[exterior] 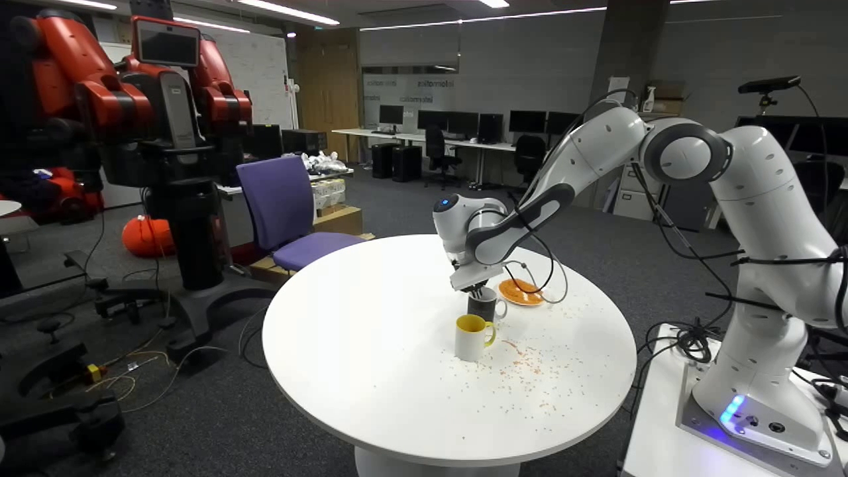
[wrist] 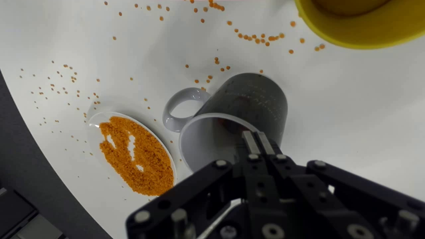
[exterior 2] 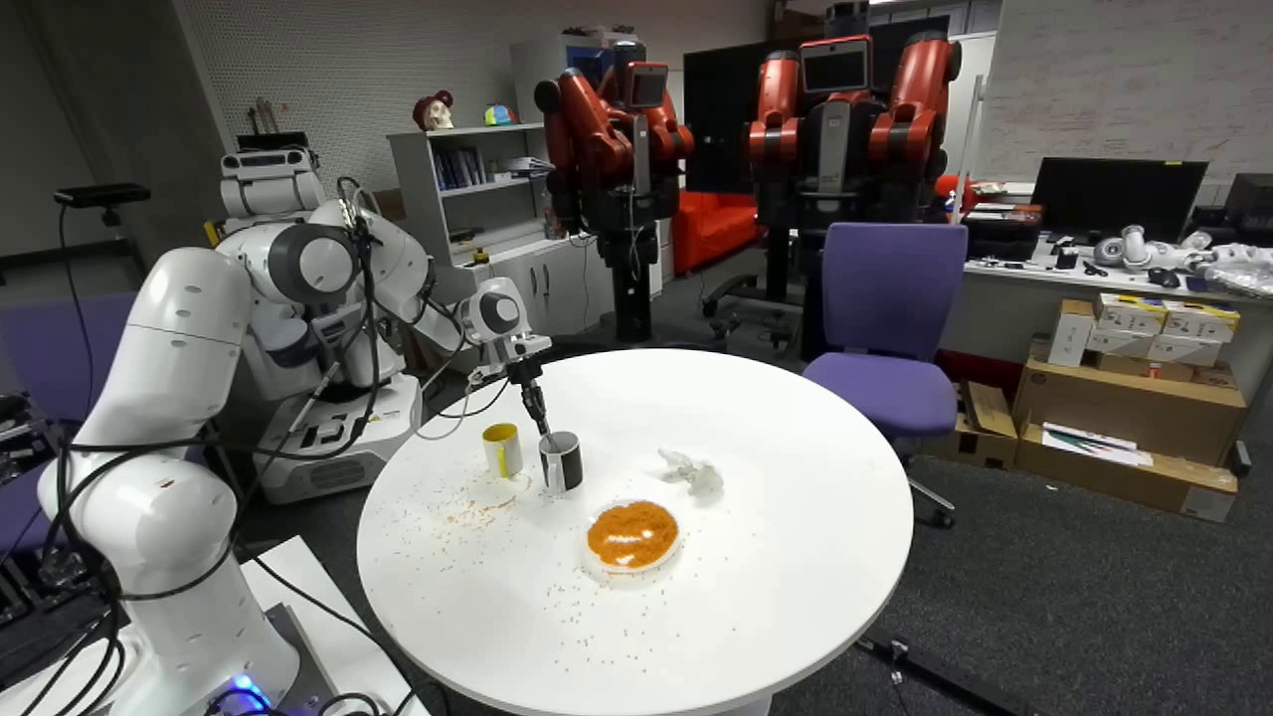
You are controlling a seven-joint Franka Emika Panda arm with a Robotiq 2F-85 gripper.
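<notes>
The jaws, nearly together, are at the dark mug's partly hidden rim.

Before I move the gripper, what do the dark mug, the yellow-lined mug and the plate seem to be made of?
Dark mug: likely glazed ceramic, from the glossy highlights on its handle. Yellow-lined mug: probably ceramic too, its inside looking smooth and even. Plate: white with a shiny edge; ceramic or plastic, I can't tell.

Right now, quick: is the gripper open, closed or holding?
Gripper: closed, fingers together at the dark mug; whether they grip its rim cannot be told.
</notes>
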